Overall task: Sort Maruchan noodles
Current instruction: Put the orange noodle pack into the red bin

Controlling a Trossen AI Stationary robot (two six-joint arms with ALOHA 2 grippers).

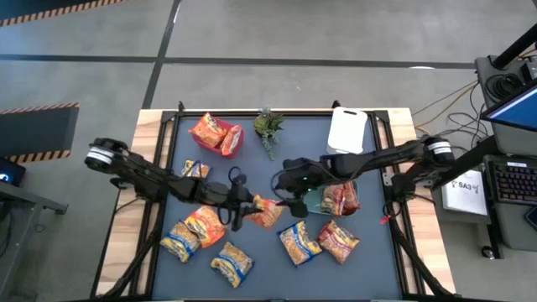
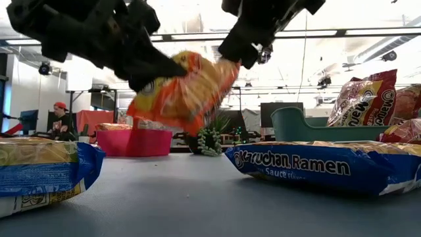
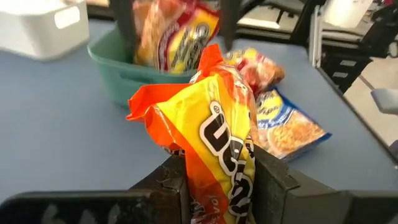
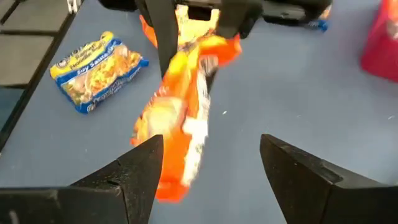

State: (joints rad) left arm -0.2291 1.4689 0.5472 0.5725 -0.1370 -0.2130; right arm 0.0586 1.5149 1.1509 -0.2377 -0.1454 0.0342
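Blue noodle packs [image 2: 316, 168] lie low in front while the left tool [image 3: 217, 186] clamps an orange pack [image 3: 211, 137] for sorting, right tool [image 4: 211, 165] apart.

Setting: robotics lab or open workshop hall, with a wood-edged table [image 1: 147, 210] topped in blue-grey, standing on a grey concrete floor [image 1: 294, 29] marked with hazard tape [image 1: 38, 107] and dark lines. Evidence beside the table: a keyboard [image 1: 512, 180], a bundle of cables [image 1: 502, 84] and a laptop [image 1: 516, 109] on a side desk. Evidence beyond the table in the low view: ceiling strip lights [image 2: 378, 31], exposed beams, a dark monitor [image 2: 275, 113], further desks, and a seated person in a red cap [image 2: 60, 106].
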